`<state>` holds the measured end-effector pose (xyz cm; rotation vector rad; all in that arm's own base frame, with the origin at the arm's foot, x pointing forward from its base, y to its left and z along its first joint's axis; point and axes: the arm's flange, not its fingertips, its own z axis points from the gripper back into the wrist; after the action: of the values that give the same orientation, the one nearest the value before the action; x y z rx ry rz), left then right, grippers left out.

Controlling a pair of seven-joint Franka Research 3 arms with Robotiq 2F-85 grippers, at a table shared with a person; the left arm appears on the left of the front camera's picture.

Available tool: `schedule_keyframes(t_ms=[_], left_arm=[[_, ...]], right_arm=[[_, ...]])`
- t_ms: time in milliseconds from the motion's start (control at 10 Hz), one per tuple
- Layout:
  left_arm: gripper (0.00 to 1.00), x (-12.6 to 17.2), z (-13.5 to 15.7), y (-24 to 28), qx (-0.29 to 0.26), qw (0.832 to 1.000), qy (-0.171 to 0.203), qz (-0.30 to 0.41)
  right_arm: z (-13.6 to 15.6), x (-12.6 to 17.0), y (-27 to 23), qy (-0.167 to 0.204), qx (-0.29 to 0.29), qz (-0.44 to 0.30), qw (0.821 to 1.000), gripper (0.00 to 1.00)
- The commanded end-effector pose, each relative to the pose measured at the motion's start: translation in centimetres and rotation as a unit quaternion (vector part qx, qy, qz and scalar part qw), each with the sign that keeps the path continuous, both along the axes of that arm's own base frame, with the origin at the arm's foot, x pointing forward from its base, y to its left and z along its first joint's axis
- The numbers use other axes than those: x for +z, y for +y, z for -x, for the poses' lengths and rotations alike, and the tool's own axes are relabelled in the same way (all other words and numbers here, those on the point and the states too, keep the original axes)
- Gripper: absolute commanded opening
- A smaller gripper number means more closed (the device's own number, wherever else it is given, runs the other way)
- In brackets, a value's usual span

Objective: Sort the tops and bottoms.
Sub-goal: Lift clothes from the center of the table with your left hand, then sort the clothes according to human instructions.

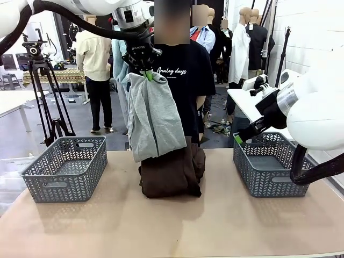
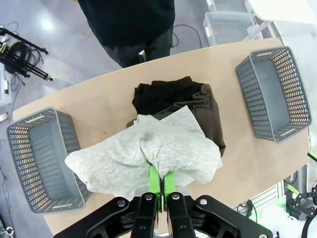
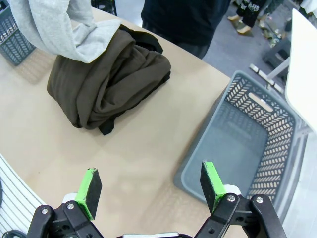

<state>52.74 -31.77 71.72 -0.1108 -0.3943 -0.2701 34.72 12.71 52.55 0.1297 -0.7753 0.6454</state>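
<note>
My left gripper (image 1: 147, 73) (image 2: 160, 182) is shut on the light grey garment (image 1: 153, 118) (image 2: 148, 158) and holds it high over the table's middle, so it hangs down long. Its lower edge still reaches the pile beneath. That pile is a dark brown garment (image 1: 172, 172) (image 2: 205, 111) (image 3: 106, 84) with black fabric (image 2: 161, 94) at its far side. In the right wrist view the grey garment (image 3: 64, 29) hangs at the upper left. My right gripper (image 1: 238, 139) (image 3: 151, 186) is open and holds nothing, up by the right basket's left side.
A grey mesh basket (image 1: 67, 169) (image 2: 42, 153) stands at the table's left and another (image 1: 271, 164) (image 2: 272, 91) (image 3: 247, 144) at its right, both with nothing in them. A person in a black T-shirt (image 1: 183, 70) stands at the far edge behind the pile.
</note>
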Motion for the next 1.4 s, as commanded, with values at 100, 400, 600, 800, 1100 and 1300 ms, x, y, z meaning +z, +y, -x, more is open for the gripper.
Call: schedule_keyframes(t_ms=[100,400,600,800,1100,1300], left_arm=[[0.0,0.28,0.28,0.35,0.002,1.0,0.0,0.004],[0.0,0.28,0.28,0.35,0.002,1.0,0.0,0.004],[0.0,0.28,0.28,0.35,0.002,1.0,0.0,0.004],[0.0,0.28,0.28,0.35,0.002,1.0,0.0,0.004],[0.0,0.28,0.28,0.35,0.002,1.0,0.0,0.004],[0.0,0.28,0.28,0.35,0.002,1.0,0.0,0.004]], right_arm=[[-0.05,-0.12,0.03,0.004,0.0,-0.005,1.0,1.0],[-0.05,-0.12,0.03,0.004,0.0,-0.005,1.0,1.0],[-0.05,-0.12,0.03,0.004,0.0,-0.005,1.0,1.0],[-0.05,-0.12,0.03,0.004,0.0,-0.005,1.0,1.0],[-0.05,-0.12,0.03,0.004,0.0,-0.005,1.0,1.0],[-0.05,-0.12,0.03,0.004,0.0,-0.005,1.0,1.0]])
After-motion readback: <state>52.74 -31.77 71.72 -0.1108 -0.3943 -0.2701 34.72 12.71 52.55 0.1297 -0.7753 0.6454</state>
